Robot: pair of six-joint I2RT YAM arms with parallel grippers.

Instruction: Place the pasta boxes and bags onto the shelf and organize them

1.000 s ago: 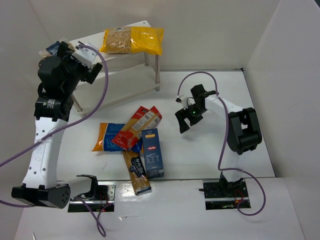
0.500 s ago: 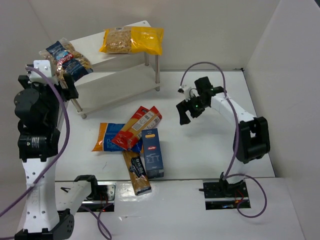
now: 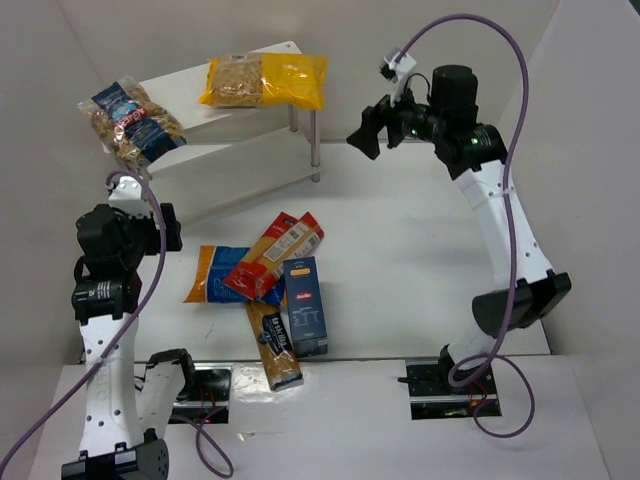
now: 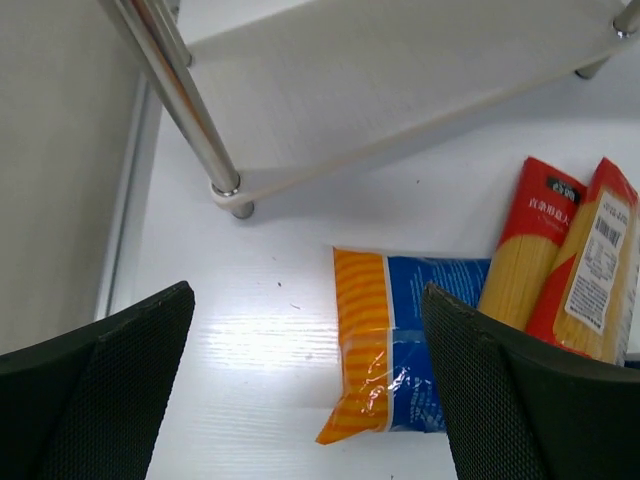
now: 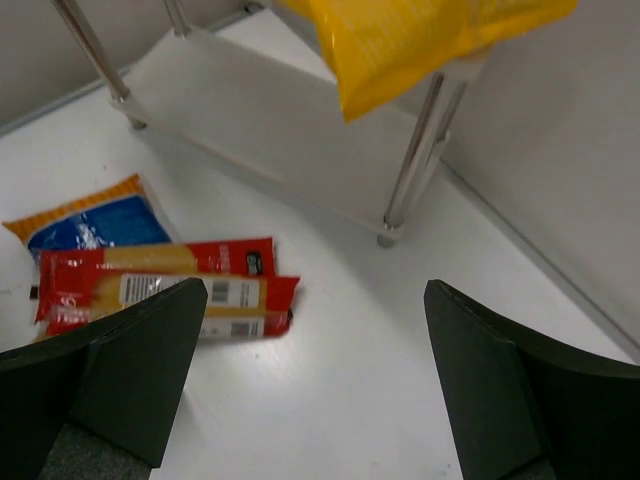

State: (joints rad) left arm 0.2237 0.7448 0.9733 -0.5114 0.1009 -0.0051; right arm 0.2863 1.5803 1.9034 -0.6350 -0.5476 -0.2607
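Pasta bags were going up first, by the look of it: the clear bag point(image 3: 130, 122) with the dark blue label now lay on the shelf point(image 3: 235, 160), well up and beyond the left gripper point(image 4: 308, 295), where a second before that arm had been reaching over that very corner. The arm had since dropped back low over the table point(image 3: 400, 290), its black mesh-textured fingers spread wide with nothing between them. I took that to mean one more pack was delivered and the hand was free for another. The orange-and-blue bag point(image 4: 400, 350) sat just ahead of it and below, flat, glossy and crinkled at the seam. Meanwhile the right gripper point(image 5: 315, 290) had climbed off the table to the shelf's right end, jaws likewise wide apart and empty. The yellow bag point(image 5: 420, 40) hung just above and ahead of it, a soft plastic corner drooping past the top board, perhaps due a nudge. Well below it lay the red-orange bags point(image 5: 160, 262), long and soft with a barcode panel. Beside those bags the dark blue box point(image 3: 305, 305) and the tan-and-dark bag point(image 3: 275, 345) lay touching, both slim packs not yet shelved. The rack itself was smooth white board on thin shiny metal legs
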